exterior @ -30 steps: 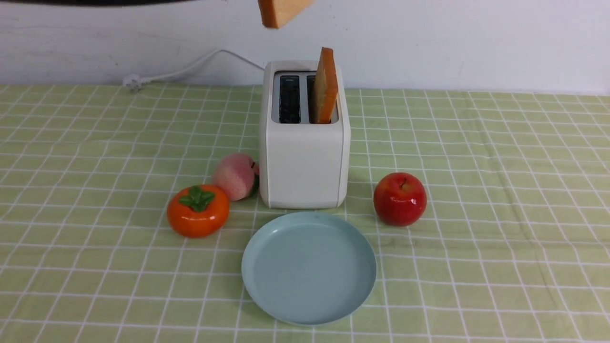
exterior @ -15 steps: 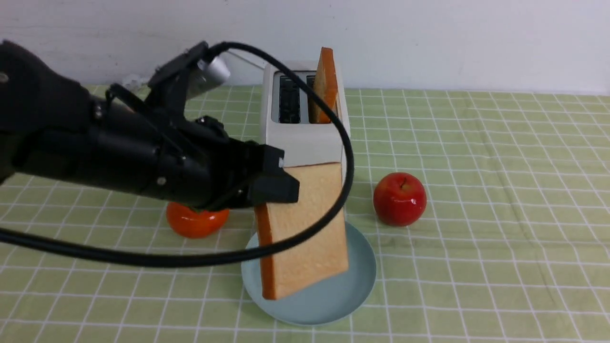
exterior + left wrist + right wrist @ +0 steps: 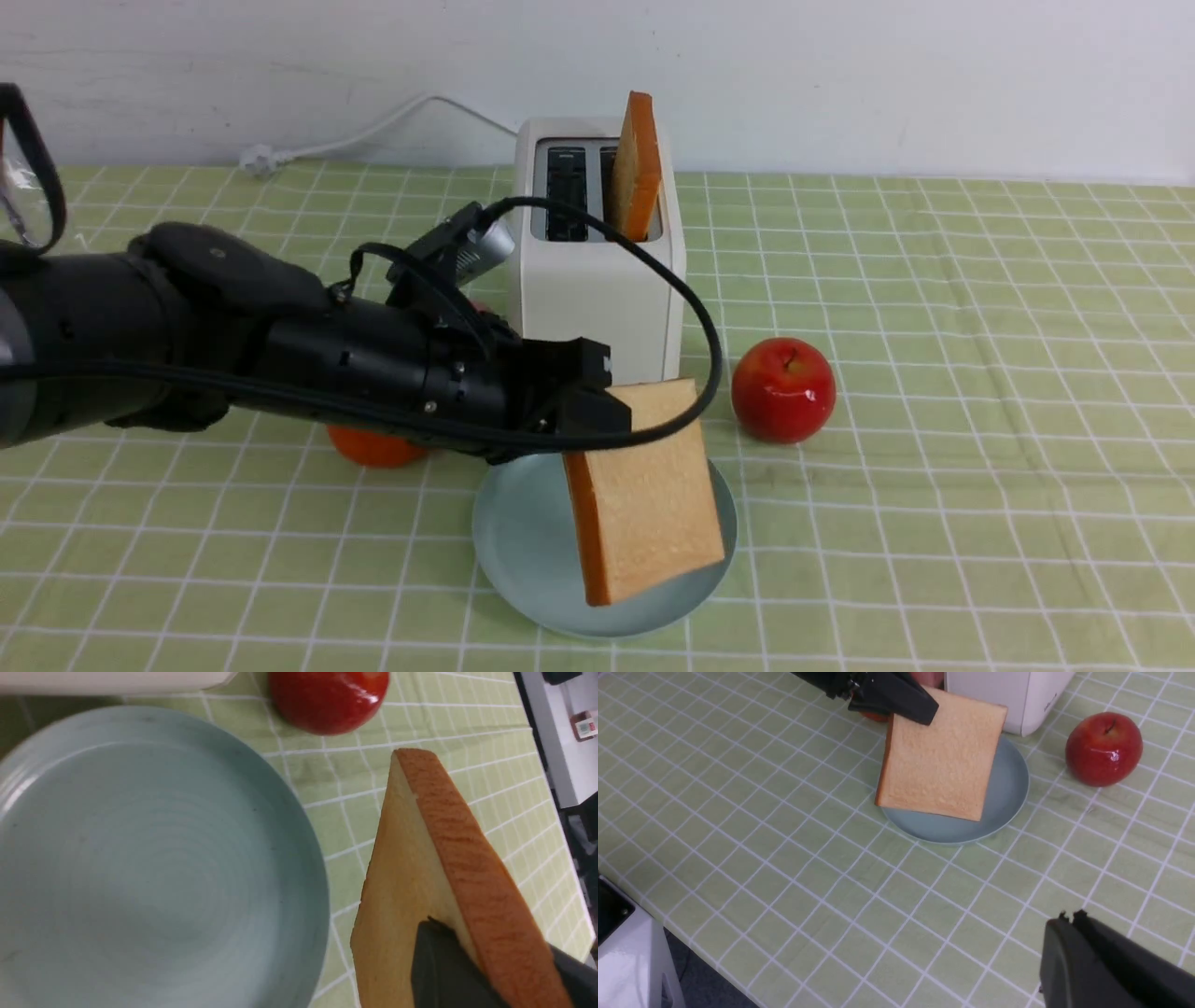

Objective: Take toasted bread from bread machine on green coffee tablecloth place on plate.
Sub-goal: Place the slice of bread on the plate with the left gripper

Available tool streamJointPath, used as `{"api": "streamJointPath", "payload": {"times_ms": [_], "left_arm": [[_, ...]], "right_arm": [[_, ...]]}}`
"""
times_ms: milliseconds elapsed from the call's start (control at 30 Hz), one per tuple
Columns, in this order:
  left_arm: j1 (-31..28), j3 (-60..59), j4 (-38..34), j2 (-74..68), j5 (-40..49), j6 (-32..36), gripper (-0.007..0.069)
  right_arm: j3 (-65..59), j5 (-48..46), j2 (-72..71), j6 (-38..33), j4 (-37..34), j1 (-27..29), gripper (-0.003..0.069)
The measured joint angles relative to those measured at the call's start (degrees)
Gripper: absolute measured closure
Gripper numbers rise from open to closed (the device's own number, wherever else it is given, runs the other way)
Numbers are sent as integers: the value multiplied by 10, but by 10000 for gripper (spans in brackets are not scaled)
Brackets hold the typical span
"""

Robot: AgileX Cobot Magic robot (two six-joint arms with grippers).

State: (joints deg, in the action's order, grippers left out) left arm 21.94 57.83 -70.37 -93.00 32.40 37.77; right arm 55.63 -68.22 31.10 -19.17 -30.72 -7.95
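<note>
The green coffee tablecloth (image 3: 934, 373) is the biggest thing here, its white-lined squares covering the desk from the bottom edge of the front view up to the white wall. My left arm (image 3: 233, 364) comes next, a black bulk reaching from the left edge toward the middle, with a dark cable looping over it. The bread machine (image 3: 597, 308) stands at centre, upper half of the frame, white and boxy, its left slot empty. Just below it lies the plate (image 3: 518, 541), pale blue-green, at lower centre. In front of the plate's right part hangs the held toast slice (image 3: 649, 495), tilted, its pale face toward the camera and its orange-brown crust on the left edge. I cannot tell whether its lowest corner touches the plate. My left end effector (image 3: 597, 406) is clamped on that slice's upper left corner. The second toast slice (image 3: 638, 163) stands upright in the right slot, sticking up above the bread machine's top. A red apple (image 3: 782, 389) sits right of the bread machine, apart from the plate. An orange fruit (image 3: 373, 450) peeks out under my left arm. My right end effector (image 3: 1068, 915), bottom right of its wrist view, has its tips together, holding nothing, well apart from the plate.
</note>
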Motion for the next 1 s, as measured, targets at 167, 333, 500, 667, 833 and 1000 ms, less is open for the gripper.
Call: {"api": "streamJointPath", "payload": {"times_ms": [167,333,500,667,833,1000], "left_arm": [[0,0,-2,-26,-17,0,510],[0,0,3,-45,-22,0,510],[0,0,29,-50,-30,0,461],[0,0,62,-50,-48,0,218],[0,0,91,-36,-80,0,26],[0,0,131,1,-138,0,-29]], "right_arm": [[0,-1,-5,0,1,0,659],[0,-1,-7,0,1,0,659],[0,-1,-7,0,1,0,658],[0,-1,-7,0,-2,0,657],[0,-1,-7,-5,-10,0,655],[0,-1,-7,-13,-19,0,655]]}}
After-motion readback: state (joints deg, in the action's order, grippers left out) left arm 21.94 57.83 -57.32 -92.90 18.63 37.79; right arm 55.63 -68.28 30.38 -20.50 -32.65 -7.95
